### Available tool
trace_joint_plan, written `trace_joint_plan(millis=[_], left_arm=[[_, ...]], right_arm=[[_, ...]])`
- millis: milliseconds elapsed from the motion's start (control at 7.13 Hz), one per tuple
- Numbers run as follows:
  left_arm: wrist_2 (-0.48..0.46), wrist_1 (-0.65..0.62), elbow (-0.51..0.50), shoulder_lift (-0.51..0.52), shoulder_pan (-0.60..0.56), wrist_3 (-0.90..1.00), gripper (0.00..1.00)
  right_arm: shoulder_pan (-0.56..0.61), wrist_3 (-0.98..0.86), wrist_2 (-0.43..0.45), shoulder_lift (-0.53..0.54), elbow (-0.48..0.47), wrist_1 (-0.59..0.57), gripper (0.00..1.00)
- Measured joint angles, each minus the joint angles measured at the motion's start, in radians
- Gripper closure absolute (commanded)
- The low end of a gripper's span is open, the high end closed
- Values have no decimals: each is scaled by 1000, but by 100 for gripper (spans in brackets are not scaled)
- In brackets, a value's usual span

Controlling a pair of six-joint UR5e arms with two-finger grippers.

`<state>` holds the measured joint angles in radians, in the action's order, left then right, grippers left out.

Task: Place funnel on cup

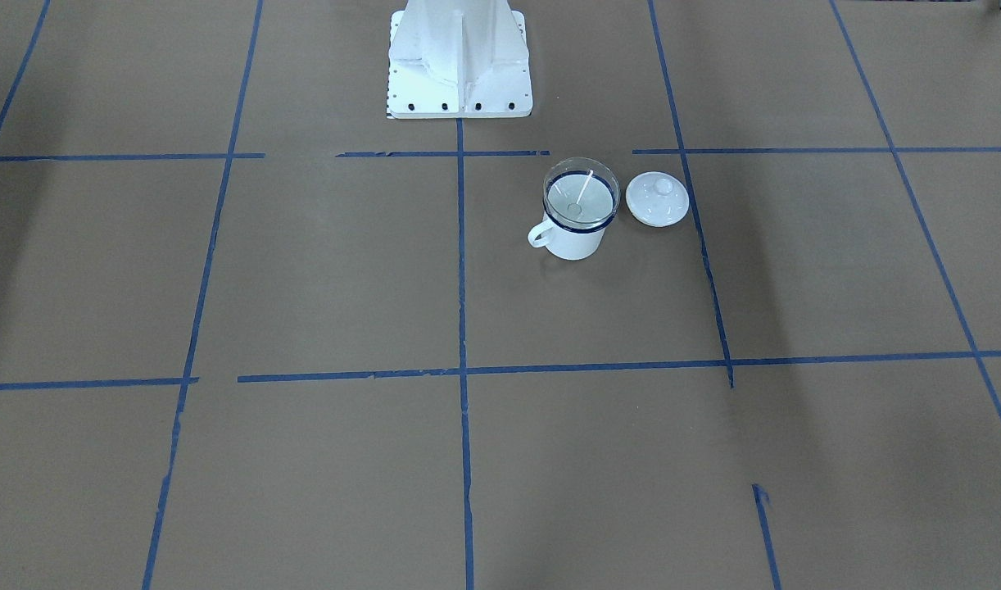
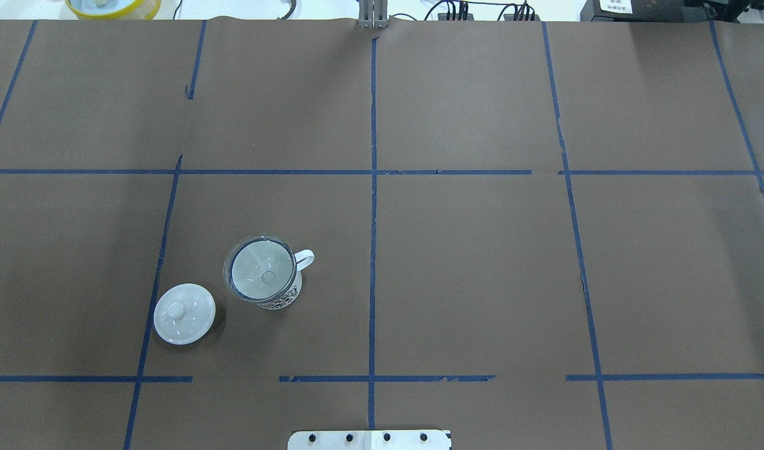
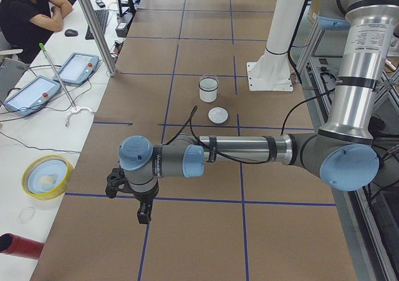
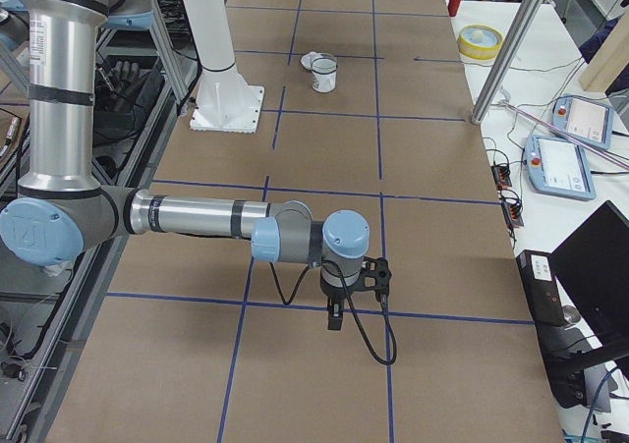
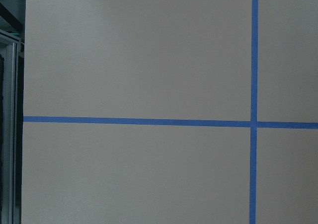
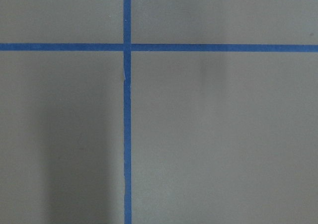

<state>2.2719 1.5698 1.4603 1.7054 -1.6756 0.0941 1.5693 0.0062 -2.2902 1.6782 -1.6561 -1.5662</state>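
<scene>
The clear funnel (image 1: 581, 195) sits mouth-up in the white mug, the cup (image 1: 575, 241), its spout down inside. In the overhead view the funnel (image 2: 261, 270) covers the cup (image 2: 286, 298), whose handle points right. Both arms hang far from it, at the table's two ends. My left gripper (image 3: 144, 215) shows only in the exterior left view and my right gripper (image 4: 335, 318) only in the exterior right view, both pointing down over bare paper. I cannot tell whether either is open or shut. The wrist views show paper and tape, the left one also the table's edge and a metal frame.
A round white knobbed lid (image 1: 657, 199) lies on the table beside the cup, also in the overhead view (image 2: 184, 305). The white robot base (image 1: 459, 70) stands behind. Blue tape lines grid the brown paper. A yellow bowl (image 3: 47, 176) and tablets lie on the side table.
</scene>
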Motion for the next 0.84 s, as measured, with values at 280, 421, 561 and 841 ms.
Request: trace_joint_plan(millis=[280,421,561,841], left_arm=[[1,88,28,-15,23,2,0],[1,137,19,-20,35,2,0],[17,156,11,-28,46,2,0],[124,127,10,-50,72,6,0]], right_arm=[[0,0,0,0,0,0,0],[0,0,0,0,0,0,0],[0,0,0,0,0,0,0],[0,0,0,0,-1,0,0]])
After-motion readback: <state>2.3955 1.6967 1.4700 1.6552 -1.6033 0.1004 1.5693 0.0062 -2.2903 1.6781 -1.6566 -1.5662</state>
